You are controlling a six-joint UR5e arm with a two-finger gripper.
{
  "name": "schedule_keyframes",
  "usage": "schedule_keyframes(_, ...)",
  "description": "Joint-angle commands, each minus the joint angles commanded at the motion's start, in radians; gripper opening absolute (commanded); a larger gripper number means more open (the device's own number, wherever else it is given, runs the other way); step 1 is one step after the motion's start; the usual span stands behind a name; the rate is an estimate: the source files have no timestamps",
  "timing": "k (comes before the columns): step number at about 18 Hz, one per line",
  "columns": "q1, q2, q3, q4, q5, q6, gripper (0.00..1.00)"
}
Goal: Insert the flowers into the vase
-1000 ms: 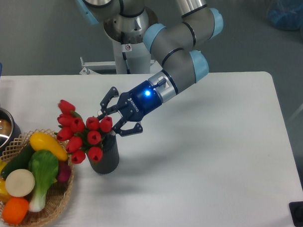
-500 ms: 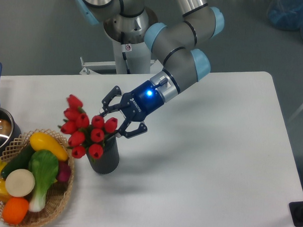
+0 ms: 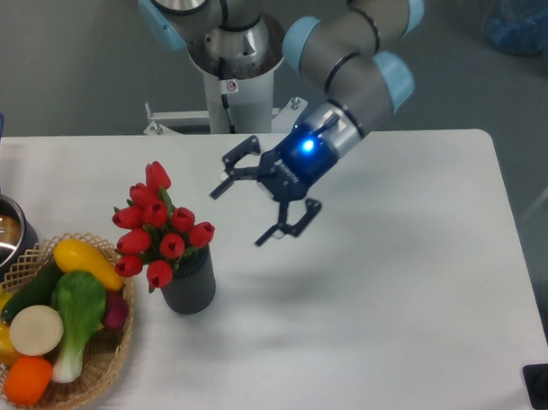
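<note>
Standing in the vase [image 3: 189, 283], lower left of centre: the flowers [image 3: 160, 228].
Pointing up and leaning toward upper left, long axis near upright; hovering upper right, apart from them, gripper [image 3: 252, 211] gaping, holding nothing; no legible writing.

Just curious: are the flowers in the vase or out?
In. The flowers rise from the vase; the jaws hold nothing.

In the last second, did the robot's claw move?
Yes. The claw was right at the flowers in the vase; it has pulled back up and to the right, away from the vase, open and empty.
</note>
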Motion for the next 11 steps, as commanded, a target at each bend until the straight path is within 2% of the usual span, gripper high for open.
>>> schedule_keyframes(4,0.037,0.041,0.043,0.000,0.175,0.000,1.00)
schedule_keyframes(7,0.049,0.052,0.093,0.003,0.343,0.009,1.00)
schedule_keyframes(11,0.074,0.051,0.153,0.005,0.477,0.008,1.00)
